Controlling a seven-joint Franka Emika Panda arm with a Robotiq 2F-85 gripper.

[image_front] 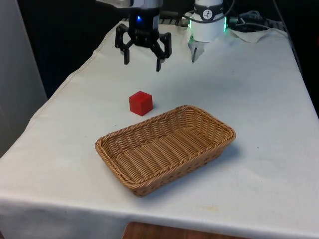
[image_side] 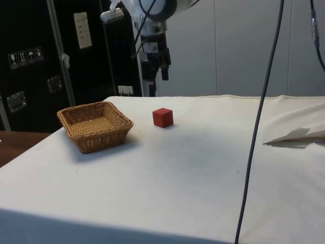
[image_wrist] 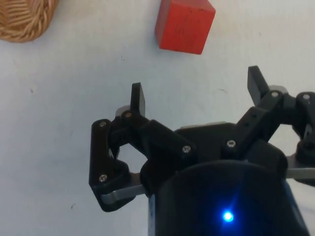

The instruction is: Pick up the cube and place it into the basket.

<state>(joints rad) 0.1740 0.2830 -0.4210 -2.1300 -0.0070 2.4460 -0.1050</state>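
Overhead, the black two-finger gripper [image_front: 143, 60] hangs in the air with its fingers spread wide and nothing between them, well above the white-clothed tabletop [image_front: 259, 99]. In the wrist view the gripper [image_wrist: 197, 98] has bare cloth between its fingers, and the small red cube [image_wrist: 185, 24] sits just beyond them, not yet between them. The red cube [image_front: 140, 103] rests flat on the cloth, nearer the camera than the gripper in the front view, and close beside the far rim of the shallow rectangular wicker basket [image_front: 119, 139], apart from it. From the side, the cube [image_side: 163, 117] stands near the basket [image_side: 76, 133], which holds nothing. By my judgement the task is at its beginning: the approach, the grasp, the lift and the drop into the basket are all left to do.
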